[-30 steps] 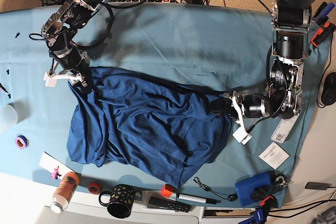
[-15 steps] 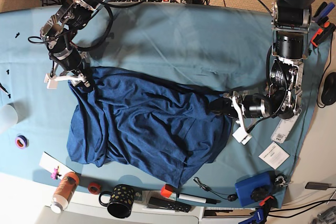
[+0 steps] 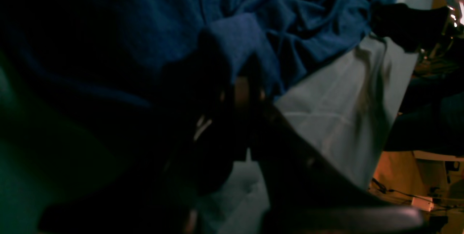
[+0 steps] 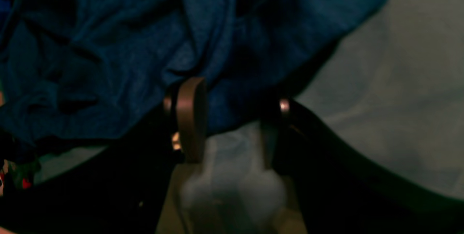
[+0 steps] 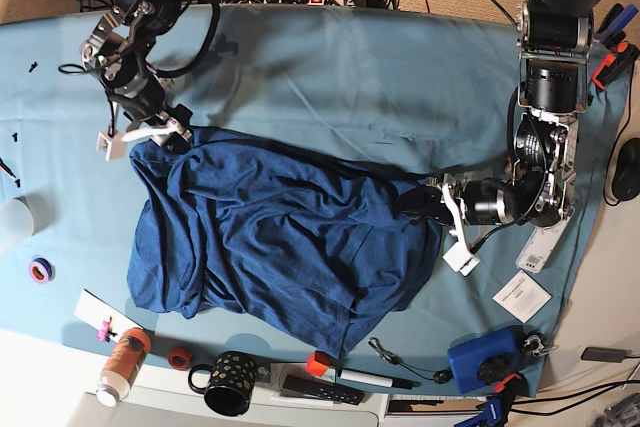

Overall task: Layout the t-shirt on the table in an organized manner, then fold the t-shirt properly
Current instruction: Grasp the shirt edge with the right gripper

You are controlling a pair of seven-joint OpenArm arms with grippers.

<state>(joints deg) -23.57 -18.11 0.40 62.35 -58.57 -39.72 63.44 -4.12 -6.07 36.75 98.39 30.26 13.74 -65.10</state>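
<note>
right pincer [image 5: 150,132], at the left of the base view, has climbed toward the far edge of the table [image 5: 350,77] over the last second, and the arm above it has swung with it. its jaws stand spread: in its own wrist view the two fingers [image 4: 190,118] are well apart, with the dark hem of the t-shirt [image 5: 280,237] lying across their tips and bare table cover showing in the gap behind. i cannot tell whether any cloth is really caught there, though the near corner of the shirt looks drawn out a little after it. moving right, the t-shirt lies rumpled in the middle of the table, creased and doubled over along its lower edge, so the laying-out is not done and no fold has begun. at the right, the left pincer [image 5: 410,203] has not moved; it hangs above the table at the shirt's right edge, pressed together, and its wrist view shows a fold of blue cloth rising from the tips, so i judge it is pinching the fabric. to me that reads as one side anchored while the other corner gets stretched away to flatten the shirt.
</note>
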